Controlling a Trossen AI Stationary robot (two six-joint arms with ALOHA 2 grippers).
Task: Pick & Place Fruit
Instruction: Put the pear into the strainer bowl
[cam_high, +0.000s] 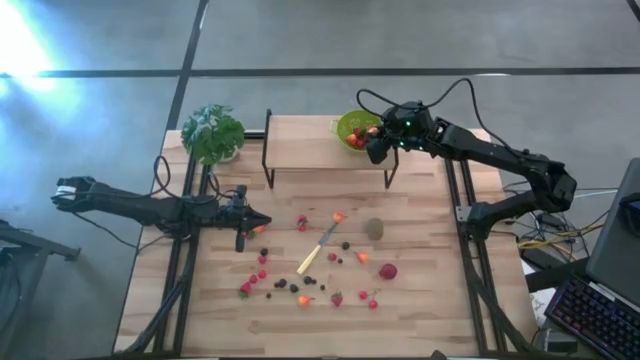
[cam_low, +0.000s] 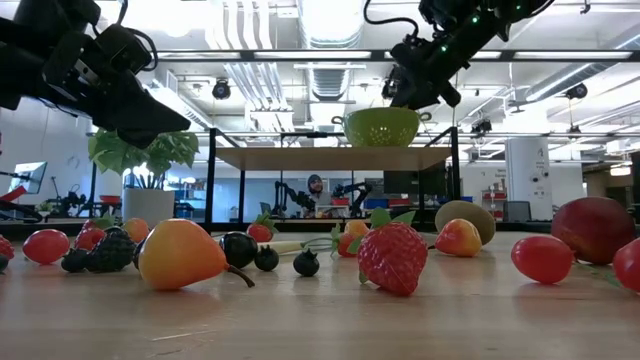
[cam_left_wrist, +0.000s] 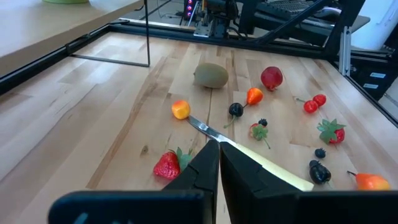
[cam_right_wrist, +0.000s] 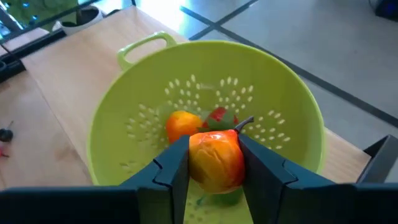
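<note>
The right gripper (cam_right_wrist: 214, 163), at the upper centre-right of the high view, hangs over the green colander (cam_right_wrist: 292, 118) on the raised shelf (cam_high: 310, 150), its fingers clamped on an orange-red fruit (cam_right_wrist: 215, 159); an orange piece (cam_right_wrist: 182, 124) and a red piece (cam_right_wrist: 217, 115) already lie in the bowl. Releasing well probably calls for staying centred over the bowl, low enough that the fruit cannot bounce out, then parting the fingers fully before lifting clear. The left gripper (cam_high: 262, 229), fingers together and empty, waits at centre-left. The remaining fruit, including the kiwi (cam_high: 374, 229), lies scattered around the knife (cam_high: 318, 250) on the table (cam_high: 420, 310).
</note>
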